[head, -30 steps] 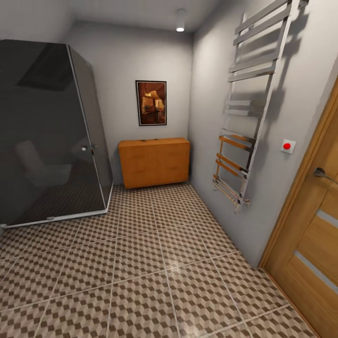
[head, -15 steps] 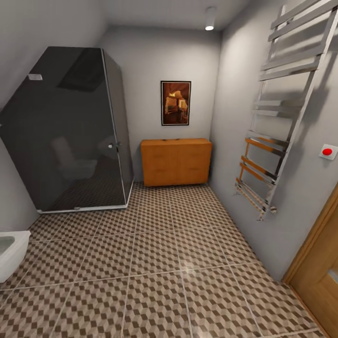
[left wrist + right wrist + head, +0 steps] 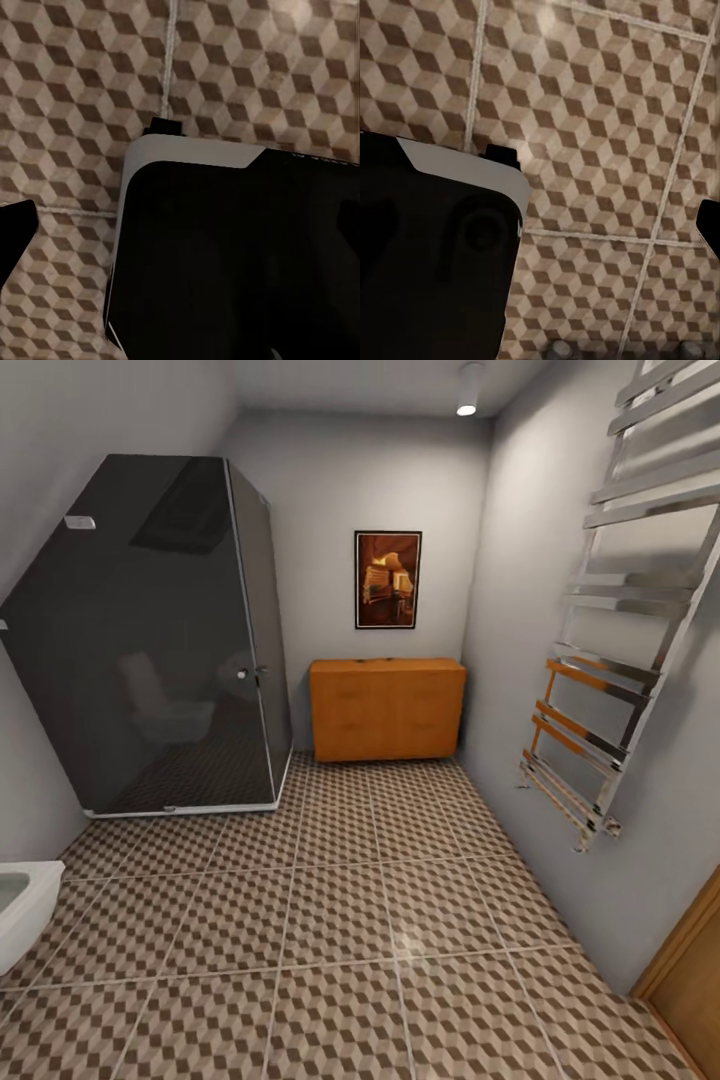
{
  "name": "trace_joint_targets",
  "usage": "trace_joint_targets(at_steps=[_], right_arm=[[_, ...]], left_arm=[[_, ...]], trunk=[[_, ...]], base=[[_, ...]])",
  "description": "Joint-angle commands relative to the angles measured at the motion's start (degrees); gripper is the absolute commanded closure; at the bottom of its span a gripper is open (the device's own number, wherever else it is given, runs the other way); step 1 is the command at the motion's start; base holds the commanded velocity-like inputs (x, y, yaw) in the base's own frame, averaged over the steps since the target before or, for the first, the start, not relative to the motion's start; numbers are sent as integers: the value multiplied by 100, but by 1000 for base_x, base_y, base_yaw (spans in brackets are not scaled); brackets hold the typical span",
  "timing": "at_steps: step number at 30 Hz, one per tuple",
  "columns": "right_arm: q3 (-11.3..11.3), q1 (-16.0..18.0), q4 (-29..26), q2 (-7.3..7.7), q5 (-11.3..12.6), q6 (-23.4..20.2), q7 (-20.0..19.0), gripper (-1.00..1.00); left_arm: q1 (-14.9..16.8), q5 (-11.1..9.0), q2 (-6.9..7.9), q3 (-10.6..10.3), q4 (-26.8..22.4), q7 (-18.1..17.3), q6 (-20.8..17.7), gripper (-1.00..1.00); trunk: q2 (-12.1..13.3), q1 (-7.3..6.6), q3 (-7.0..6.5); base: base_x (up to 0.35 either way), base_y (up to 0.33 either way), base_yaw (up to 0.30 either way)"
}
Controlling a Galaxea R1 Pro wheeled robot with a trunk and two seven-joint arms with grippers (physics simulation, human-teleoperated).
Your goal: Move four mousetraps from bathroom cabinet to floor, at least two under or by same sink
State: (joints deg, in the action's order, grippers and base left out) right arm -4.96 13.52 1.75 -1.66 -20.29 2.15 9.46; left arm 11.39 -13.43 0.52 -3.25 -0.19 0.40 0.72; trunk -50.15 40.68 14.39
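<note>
Readable text: none in any view.
Framed brown-and-orange picture [image 3: 388, 579] on the grey wall above the low orange-brown wooden cabinet [image 3: 387, 708]: an image only, with no legible words.
Small pale tag [image 3: 79, 522] on the dark glass shower enclosure [image 3: 160, 640]: too small to read.

Grey walls [image 3: 320, 480], one ceiling spotlight [image 3: 466, 408] lit near the far right corner. Dark glass shower enclosure [image 3: 160, 640] in the far left corner, framed picture [image 3: 388, 579] on the back wall. Chrome towel ladder [image 3: 620, 640] on the right wall, wooden door frame [image 3: 690, 960] nearer the camera on that side. White fixture edge [image 3: 22, 910] at lower left, type unclear.
</note>
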Motion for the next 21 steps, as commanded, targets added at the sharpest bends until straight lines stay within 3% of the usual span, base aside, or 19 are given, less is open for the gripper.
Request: trace_joint_targets(at_steps=[1, 13, 21], right_arm=[[-52, 9, 17, 4, -52, 23, 29, -100], [-84, 10, 10, 19, -36, 23, 36, -100], [-92, 8, 10, 5, -28, 15, 40, -100]], left_arm=[[4, -45, 0, -36, 2, 4, 7, -100], [4, -45, 0, -35, 2, 4, 7, -100], [4, -45, 1, -35, 2, 4, 7, -100]], trunk=[[-4, 4, 7], [-4, 4, 5], [-4, 4, -14]], base=[[317, 0, 5], [321, 0, -2], [322, 0, -162]])
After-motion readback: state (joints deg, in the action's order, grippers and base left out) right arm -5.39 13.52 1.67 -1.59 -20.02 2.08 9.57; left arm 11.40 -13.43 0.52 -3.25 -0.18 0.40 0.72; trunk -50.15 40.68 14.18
